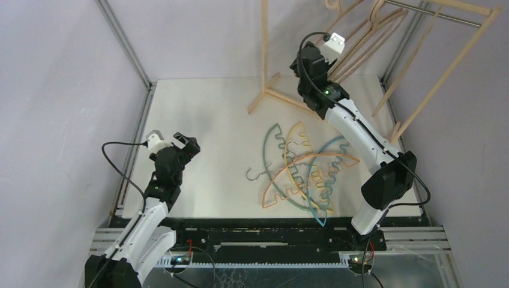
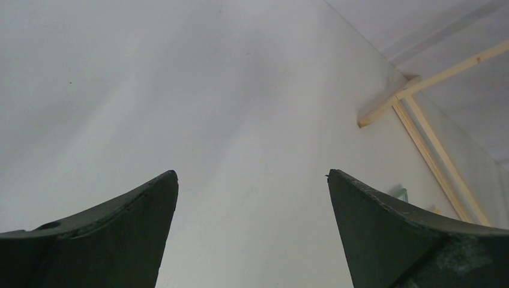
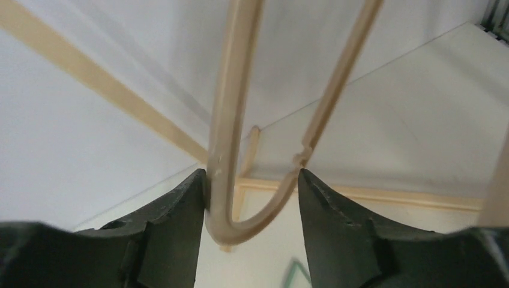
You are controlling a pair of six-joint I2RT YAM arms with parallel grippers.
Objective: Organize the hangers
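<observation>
Right fingers (image 3: 174, 228) stand parted round the lower bend of a beige hanger (image 3: 231, 120), not clamped as far as I can see. Its bar rests against one finger, the notched side sits just by the other, w/ the bend dropping btwn them. That hanger is up at the rack (image 1: 264, 60), among other beige ones under the rod (image 1: 444, 13) at the far right of the worktop (image 1: 204, 108). I judge I'm low on the bend to steady it as the hook takes the weight. The hook isn't in my wrist view, so I can't confirm it's seated. Left fingers (image 2: 120, 228) are spread wide, holding nothing, over bare worktop at near left, prob. so as not to foul the heap. Coloured hangers (image 1: 300, 168) (teal, yellow, orange, blue) lie overlapped mid-worktop, hooks and notched arcs crossing, well apart from both grippers. They look tangled, so pulling one may drag its neighbours. Task's partway by my reckoning: beige ones up, the heap not yet hung.
</observation>
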